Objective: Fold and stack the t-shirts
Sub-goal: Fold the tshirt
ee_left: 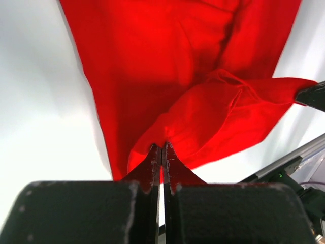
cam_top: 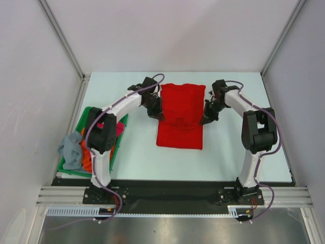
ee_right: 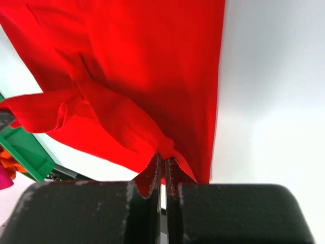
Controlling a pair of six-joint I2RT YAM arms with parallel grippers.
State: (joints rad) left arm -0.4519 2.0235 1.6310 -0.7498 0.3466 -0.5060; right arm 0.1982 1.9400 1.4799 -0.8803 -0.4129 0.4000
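Tabletop point(cam_top: 228, 152): pale surface filling the middle of the overhead view, with white walls on three sides.

Red t-shirt point(cam_top: 181, 114): lies at the centre of the tabletop, slightly above the middle of the frame. It is a tall rectangle, with the top part about as wide as the lower part. In both wrist views a loose flap of the red cloth is lifted and drawn across the flat body.

Tray point(cam_top: 116, 148): green, at the left edge of the tabletop, partly hidden behind the left arm. It holds crumpled t-shirts. The grey-blue t-shirt point(cam_top: 70, 147) hangs over its left rim, the orange t-shirt point(cam_top: 86, 158) lies beside it, and the pink t-shirt point(cam_top: 120, 128) is at the upper right of the tray.

Left pincer point(cam_top: 155, 113): at the left edge of the red t-shirt. The fingers are pressed together with red cloth nipped between the tips.

Right pincer point(cam_top: 207, 121): at the right edge of the red t-shirt. The fingers are likewise closed tight on a pinch of red cloth.
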